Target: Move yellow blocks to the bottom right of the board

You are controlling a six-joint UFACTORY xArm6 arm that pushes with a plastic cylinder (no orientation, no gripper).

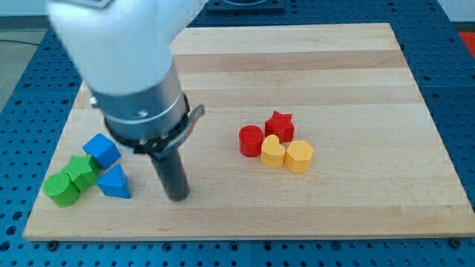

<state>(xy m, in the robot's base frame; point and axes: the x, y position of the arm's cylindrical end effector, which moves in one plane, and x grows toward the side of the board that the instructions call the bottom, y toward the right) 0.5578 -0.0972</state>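
Two yellow blocks lie right of the board's middle: a yellow heart [273, 152] and a yellow hexagon [299, 156], touching each other. A red cylinder [251, 140] touches the heart's left side and a red star [280, 124] sits just above the heart. My tip [178, 196] rests on the board at the lower left, well left of the yellow blocks and just right of the blue triangle [114, 182].
At the lower left, a blue cube [102, 150], a green star [82, 170] and a green cylinder [60, 188] cluster with the blue triangle. The wooden board [356, 81] lies on a blue perforated table. The arm's large body hides the board's upper left.
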